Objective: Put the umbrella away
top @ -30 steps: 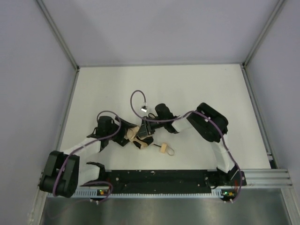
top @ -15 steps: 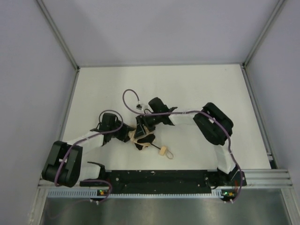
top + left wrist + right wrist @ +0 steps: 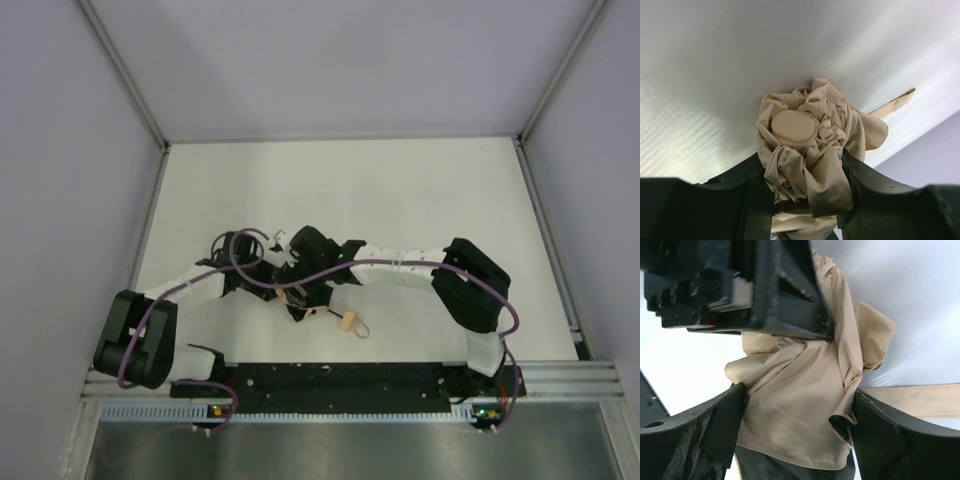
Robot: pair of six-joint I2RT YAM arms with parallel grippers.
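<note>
Between left fingers clenching its canopy, umbrella is lying cap toward that wrist, handle pointing away; right fingers are flanking it, grip unclear.

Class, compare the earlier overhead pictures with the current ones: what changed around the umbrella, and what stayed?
The left gripper closed on the bunched cloth of the umbrella. The right gripper stayed over it, jaws now wide around the cloth; whether it still grips is unclear. The handle stayed put on the table.
</note>
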